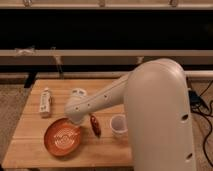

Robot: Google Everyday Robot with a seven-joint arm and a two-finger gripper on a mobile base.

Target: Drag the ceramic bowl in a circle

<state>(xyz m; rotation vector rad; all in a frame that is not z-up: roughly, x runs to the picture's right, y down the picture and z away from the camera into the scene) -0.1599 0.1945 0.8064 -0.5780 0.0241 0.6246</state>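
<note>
1. We see the gripper (75,120) at the wide orange-red ceramic bowl's (60,140) 1 o'clock rim; whether it is open or closed we cannot tell.
2. The bowl sits at the table's front left.
3. At its 2 o'clock lies one dark red oblong item (95,125); at 3 o'clock stands one small white cup (119,125).
4. One white bottle (46,102) lies at 11 o'clock.
5. The light wooden table (100,152) stands before a dark wall.

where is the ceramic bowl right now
The ceramic bowl sits on the near-left part of the wooden table in the camera view, just left of a dark red object and the white cup, with the gripper at its far-right rim.
</note>
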